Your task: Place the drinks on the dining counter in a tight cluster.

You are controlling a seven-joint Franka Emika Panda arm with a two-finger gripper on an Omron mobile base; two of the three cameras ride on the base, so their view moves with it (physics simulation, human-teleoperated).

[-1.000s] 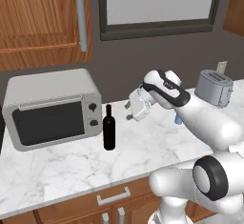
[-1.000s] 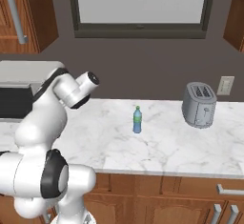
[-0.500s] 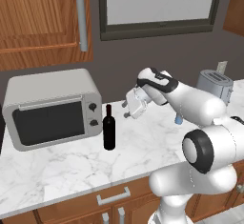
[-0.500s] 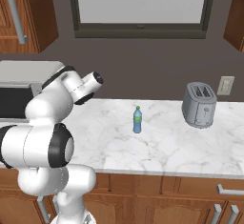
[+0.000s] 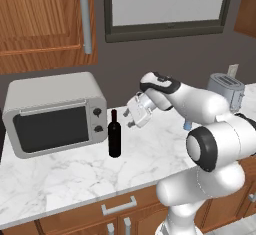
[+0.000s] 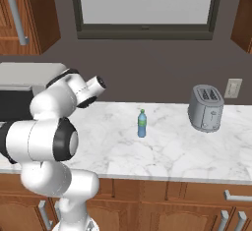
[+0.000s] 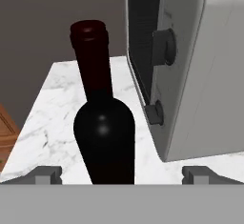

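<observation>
A tall black wine bottle [image 5: 114, 135] with a red cap stands upright on the marble wall counter [image 5: 75, 171], just right of the microwave. My gripper [image 5: 131, 119] hovers open a little to the bottle's right, at neck height and aimed at it. In the hand view the wine bottle [image 7: 104, 137] stands centred between my gripper's [image 7: 123, 174] two spread tips, still ahead of them. The small blue water bottle [image 6: 141, 124] with a green cap stands mid-counter, and the water bottle [image 5: 187, 125] is partly hidden behind my arm only in the left base view. The juice bottle and the dining counter are out of view.
A grey microwave [image 5: 55, 111] sits close on the wine bottle's left, its knobs [image 7: 164, 46] near the bottle. A silver toaster [image 6: 205, 108] stands at the counter's right, below a wall socket. Wooden cabinets and a window are above.
My hand has eased left and slightly down toward the wine bottle while the arm's elbow rose. The bottles have not moved.
</observation>
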